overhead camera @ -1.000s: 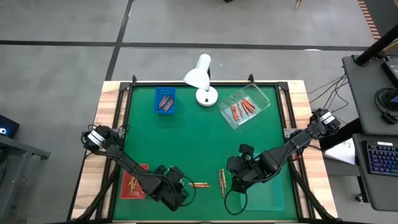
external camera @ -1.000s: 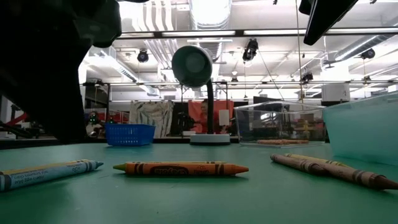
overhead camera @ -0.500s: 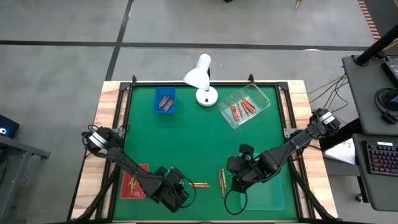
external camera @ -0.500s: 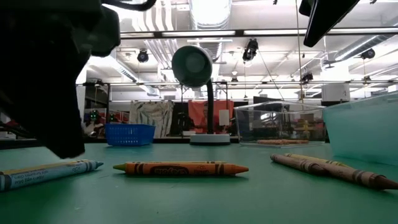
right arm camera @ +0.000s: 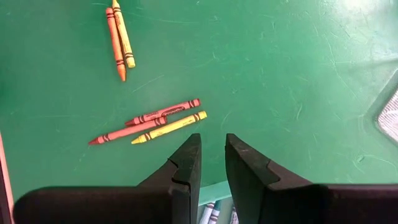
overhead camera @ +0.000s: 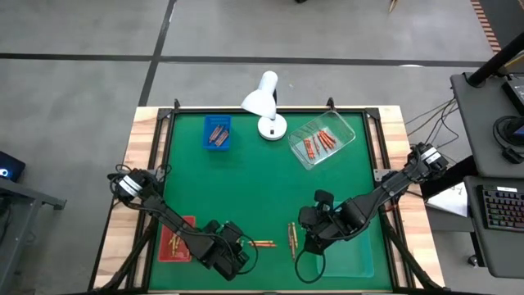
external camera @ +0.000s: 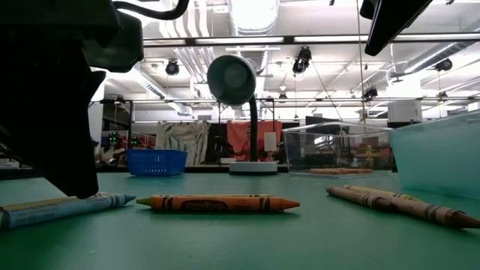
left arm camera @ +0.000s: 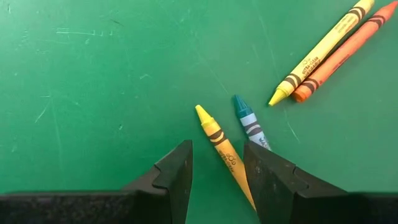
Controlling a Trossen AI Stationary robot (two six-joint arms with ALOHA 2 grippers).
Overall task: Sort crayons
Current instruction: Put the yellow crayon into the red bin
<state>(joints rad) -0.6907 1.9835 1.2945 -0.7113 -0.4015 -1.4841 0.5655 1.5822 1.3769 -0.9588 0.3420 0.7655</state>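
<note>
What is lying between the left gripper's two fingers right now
A yellow crayon runs into the gap of the left gripper. A blue crayon sits beside it, reaching the finger on that side. The left wrist view shows this.

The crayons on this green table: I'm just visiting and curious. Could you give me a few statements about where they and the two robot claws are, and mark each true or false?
1. A yellow crayon lies between the left gripper's open fingers. True.
2. The right gripper is clamped on a red crayon. False: nothing sits between its fingers; the loose crayons lie on the table ahead of it.
3. The clear box near the lamp holds orange-red crayons. True.
4. The blue basket is empty. False: a few crayons lie in it.
5. A blue-tipped crayon lies beside the yellow one. True.
</note>
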